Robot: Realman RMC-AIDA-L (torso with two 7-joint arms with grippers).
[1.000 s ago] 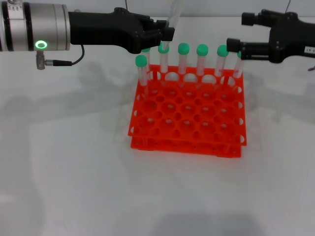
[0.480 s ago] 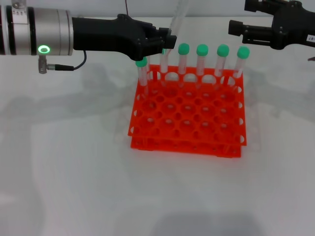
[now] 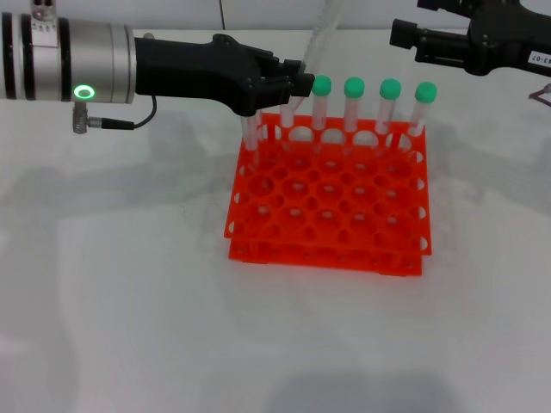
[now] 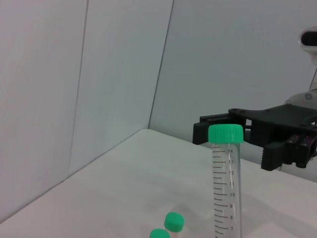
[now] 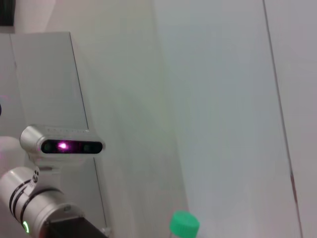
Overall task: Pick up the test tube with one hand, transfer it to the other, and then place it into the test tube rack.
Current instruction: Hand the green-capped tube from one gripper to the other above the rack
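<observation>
White tabletop (image 3: 129, 284) carries the test tube rack (image 3: 327, 194); above its back-left corner the left tool (image 3: 297, 82) grips the test tube (image 3: 317, 47) upright, the right tool (image 3: 405, 34) open, well right.

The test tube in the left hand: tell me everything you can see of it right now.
The test tube is slim clear plastic with printed graduation marks and a ribbed green screw cap. The left hand grips it by the lower part; its body slants up and out of the head view's top. It hangs over the back left of the orange-red test tube rack. The right hand is moving, still apart.
</observation>
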